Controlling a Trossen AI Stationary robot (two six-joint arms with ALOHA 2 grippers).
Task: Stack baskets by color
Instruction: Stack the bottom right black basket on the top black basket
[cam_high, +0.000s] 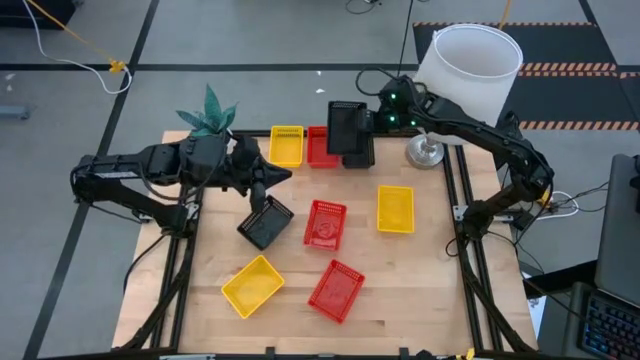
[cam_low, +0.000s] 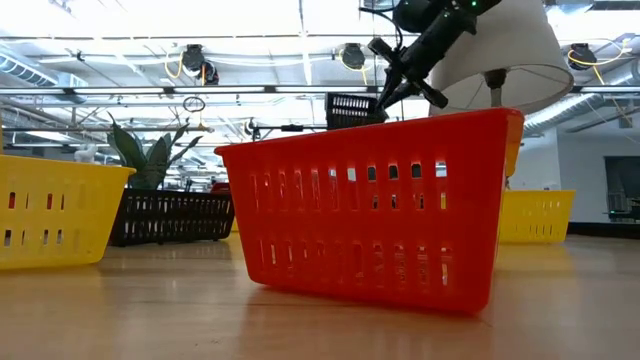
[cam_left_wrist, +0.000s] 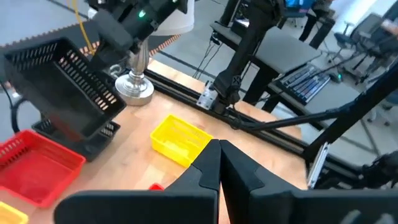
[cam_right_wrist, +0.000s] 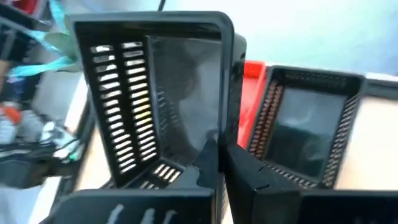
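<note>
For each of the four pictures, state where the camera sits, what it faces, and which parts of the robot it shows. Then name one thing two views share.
High view: overhead, facing down on the table; both arms show.
Low view: at tabletop height, facing a red basket; the right arm enters from above.
Left wrist view: past the left gripper, toward a yellow basket.
Right wrist view: past the right gripper, shut on the lifted black basket.
Shared: that lifted black basket also shows overhead.
</note>
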